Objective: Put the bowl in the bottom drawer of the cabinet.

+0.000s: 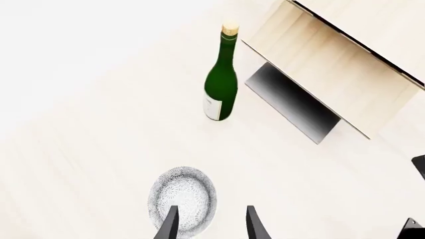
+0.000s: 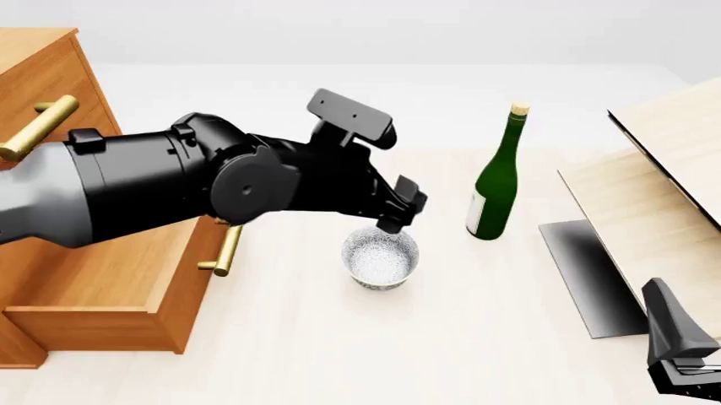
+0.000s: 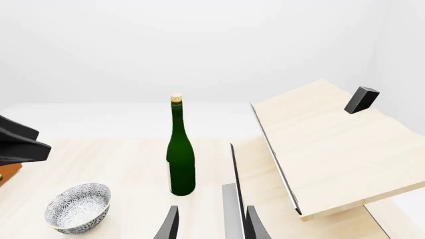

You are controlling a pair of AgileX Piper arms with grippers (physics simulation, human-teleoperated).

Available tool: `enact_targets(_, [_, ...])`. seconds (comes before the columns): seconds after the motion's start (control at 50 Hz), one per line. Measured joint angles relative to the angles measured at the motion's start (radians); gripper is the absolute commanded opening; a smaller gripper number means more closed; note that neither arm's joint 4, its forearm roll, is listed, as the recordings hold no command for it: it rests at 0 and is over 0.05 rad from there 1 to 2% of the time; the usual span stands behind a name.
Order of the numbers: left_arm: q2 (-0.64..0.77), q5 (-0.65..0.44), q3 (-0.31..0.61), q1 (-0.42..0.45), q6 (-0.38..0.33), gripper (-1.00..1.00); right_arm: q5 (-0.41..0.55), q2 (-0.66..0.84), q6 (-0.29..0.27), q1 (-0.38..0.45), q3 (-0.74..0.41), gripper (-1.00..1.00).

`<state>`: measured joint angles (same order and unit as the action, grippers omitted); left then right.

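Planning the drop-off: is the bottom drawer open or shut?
Open. In the front view the bottom drawer juts out from the cabinet, its brass handle well forward.

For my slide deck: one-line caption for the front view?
Left end effector open above small white grey-speckled bowl, beside green wine bottle; orange-brown wooden bottom drawer open.
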<state>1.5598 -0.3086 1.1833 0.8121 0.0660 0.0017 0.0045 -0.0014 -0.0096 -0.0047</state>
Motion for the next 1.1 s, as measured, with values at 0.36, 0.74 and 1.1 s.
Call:
enact_targets(0.36, [0.086,-0.019,0.048,-0.003,0.017,1.00,0.000,0.000,0.000,0.000,0.000,1.00])
enact_targets(0.74, [0.205,0.000,0.091,0.029,0.076,1.00,0.000,0.000,0.000,0.000,0.000,1.00])
enact_targets(1.1, [0.267,0.001,0.123,0.033,0.090,1.00,0.000,0.000,0.000,0.000,0.000,1.00])
